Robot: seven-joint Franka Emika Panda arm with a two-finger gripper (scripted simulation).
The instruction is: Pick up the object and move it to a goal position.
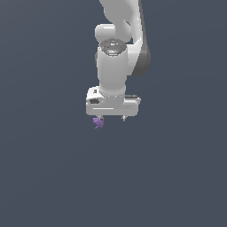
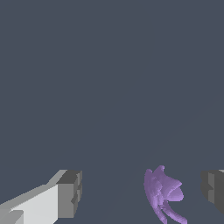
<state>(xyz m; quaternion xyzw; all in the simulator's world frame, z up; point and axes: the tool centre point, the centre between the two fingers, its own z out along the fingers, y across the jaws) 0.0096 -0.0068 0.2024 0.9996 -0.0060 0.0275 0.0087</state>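
Observation:
The object is a small matte purple lump (image 1: 98,123) with blunt pointed lobes. In the exterior view it sits just below the gripper's finger on the exterior view's left. My gripper (image 1: 111,119) hangs from the white arm, pointing down, with its jaws wide apart. In the wrist view the purple lump (image 2: 163,194) lies in the gap between the two grey fingertips (image 2: 70,194), much nearer to the one at the picture's edge (image 2: 213,190) than to the other. No finger touches it. The gripper (image 2: 141,192) holds nothing.
A plain dark grey-blue surface (image 1: 53,177) fills both views. The white arm (image 1: 116,53) rises above the gripper in the exterior view. No goal marker shows.

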